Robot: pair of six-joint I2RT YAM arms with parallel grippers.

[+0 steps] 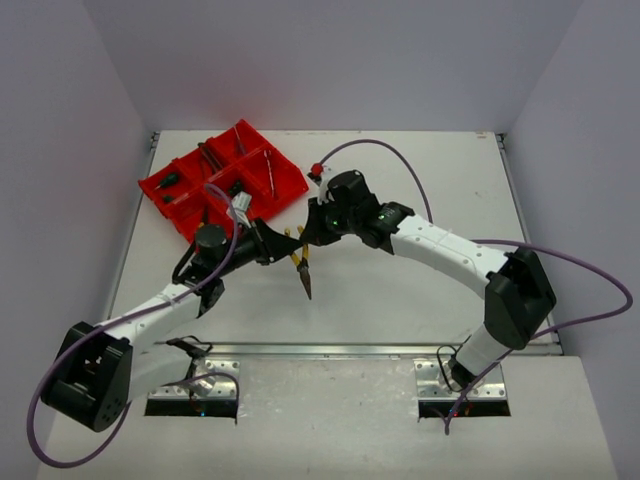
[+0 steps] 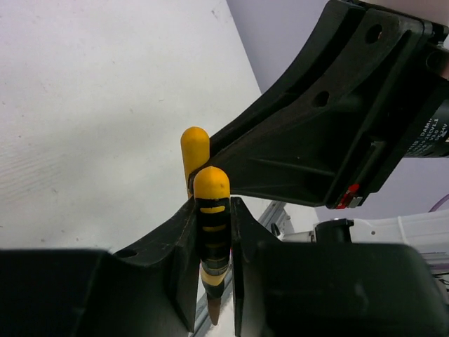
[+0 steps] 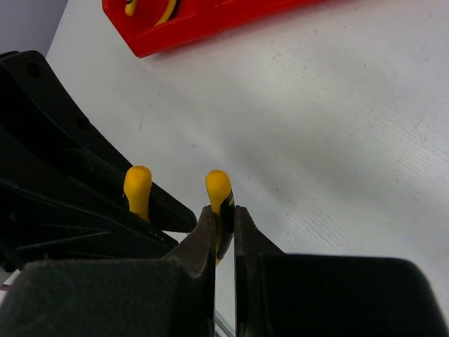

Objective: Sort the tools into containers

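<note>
**Top view.**
- Table [image 1: 420, 290]: white, walled on three sides.
- Red tray [image 1: 291, 186]: divided, set at 10 o'clock on the table. Its compartments hold several dark tools [image 1: 268, 170].
- Pliers [image 1: 303, 272]: yellow handles, near the table's centre, at 5 o'clock from the tray and apart from it. The dark nose points to 6 o'clock and the handles to 12. Whether the nose touches the table cannot be told from here.
- Left gripper [image 1: 278, 243]: meets the handles from 9 o'clock.
- Right gripper [image 1: 312, 228]: meets the handles from 1 o'clock.

**Left wrist view.**
- Left gripper [image 2: 212, 210]: fingers clamped on one yellow-and-black handle of the pliers [image 2: 212, 228], which stands upright between them.
- The second handle rises just behind, at 11 o'clock, against the black body of the right gripper, which fills the frame toward 2 o'clock.

**Right wrist view.**
- Right gripper [image 3: 223, 214]: fingers closed tight beside one handle of the pliers [image 3: 218, 193].
- The other handle stands at 9 o'clock of it, against the left gripper's black fingers.
- Red tray [image 3: 210, 24]: at 12 o'clock, well apart, with something yellow showing inside.
</note>
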